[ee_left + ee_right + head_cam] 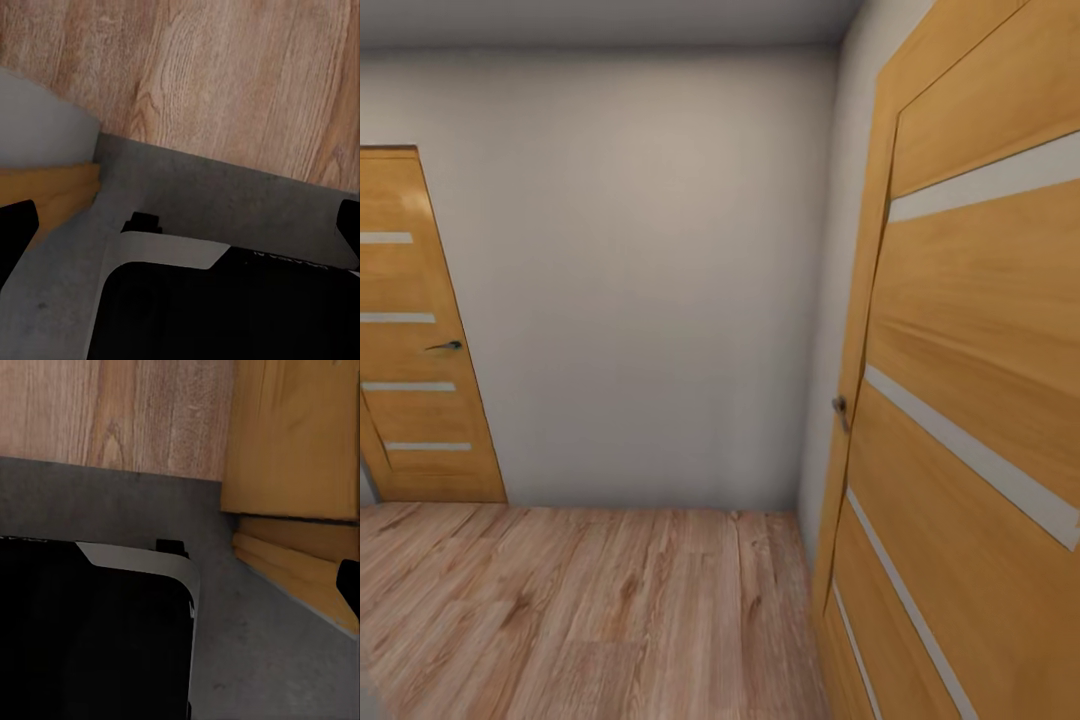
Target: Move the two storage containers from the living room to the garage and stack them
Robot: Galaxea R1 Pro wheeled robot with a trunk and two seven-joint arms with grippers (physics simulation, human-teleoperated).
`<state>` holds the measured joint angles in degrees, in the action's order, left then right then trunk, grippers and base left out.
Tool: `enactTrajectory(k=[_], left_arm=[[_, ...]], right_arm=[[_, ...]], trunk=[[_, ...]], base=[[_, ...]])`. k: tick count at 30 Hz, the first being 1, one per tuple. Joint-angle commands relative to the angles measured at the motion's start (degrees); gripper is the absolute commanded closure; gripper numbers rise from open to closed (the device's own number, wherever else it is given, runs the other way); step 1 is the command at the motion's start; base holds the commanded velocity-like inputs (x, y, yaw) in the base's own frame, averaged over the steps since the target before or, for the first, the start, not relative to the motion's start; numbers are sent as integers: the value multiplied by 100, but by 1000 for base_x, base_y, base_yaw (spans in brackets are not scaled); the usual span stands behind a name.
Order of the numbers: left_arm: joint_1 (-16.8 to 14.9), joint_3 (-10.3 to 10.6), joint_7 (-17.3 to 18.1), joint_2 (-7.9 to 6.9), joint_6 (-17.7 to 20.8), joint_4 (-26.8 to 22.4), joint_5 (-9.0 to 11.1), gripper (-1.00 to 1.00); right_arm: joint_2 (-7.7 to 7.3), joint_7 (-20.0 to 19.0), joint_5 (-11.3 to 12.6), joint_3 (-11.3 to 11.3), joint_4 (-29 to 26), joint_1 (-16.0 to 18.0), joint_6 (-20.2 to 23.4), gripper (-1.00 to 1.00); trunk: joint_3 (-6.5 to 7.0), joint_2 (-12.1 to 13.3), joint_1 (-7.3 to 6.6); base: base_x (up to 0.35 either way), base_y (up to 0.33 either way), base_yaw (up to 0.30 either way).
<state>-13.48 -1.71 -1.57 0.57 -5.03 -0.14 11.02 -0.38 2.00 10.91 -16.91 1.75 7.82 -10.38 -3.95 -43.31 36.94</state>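
Observation:
The storage containers are out of view. My left gripper (180, 225) hangs open above my own black and white base (225, 300), its dark fingertips (15, 229) at both edges of the left wrist view with nothing between them. My right gripper (180, 585) also looks open and empty, with one dark fingertip (349, 585) showing at the picture's edge. Under the base lies a dark grey rough floor (225, 195) that meets light wood planks (210, 75) along a straight line.
Ahead is a narrow passage with a wood plank floor (580, 610) and a plain pale wall (640, 280). A wooden door (980, 400) stands open close on my right, its frame (300, 442) beside my base. Another wooden door (410, 340) is shut at far left.

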Motion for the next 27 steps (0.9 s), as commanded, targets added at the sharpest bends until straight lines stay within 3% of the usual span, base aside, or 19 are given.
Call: enactTrajectory(k=[1,5,16,27], left_arm=[[-5,-14,-10,2,-20,5,23,-100],[-5,-14,-10,0,-31,5,23,-100],[-5,-14,-10,5,-51,5,23,-100],[-5,-14,-10,5,-51,5,23,-100]], right_arm=[[2,3,54,-49,18,9,-35,-100],[2,3,59,-49,18,6,-35,-100],[9,3,60,-49,18,4,-25,-100],[2,3,68,-47,18,6,-34,-100]], trunk=[[-9,-6,4],[-9,-6,4],[-9,-6,4],[-9,-6,4]], base=[[308,0,0],[234,0,0],[19,0,6],[0,0,127]])
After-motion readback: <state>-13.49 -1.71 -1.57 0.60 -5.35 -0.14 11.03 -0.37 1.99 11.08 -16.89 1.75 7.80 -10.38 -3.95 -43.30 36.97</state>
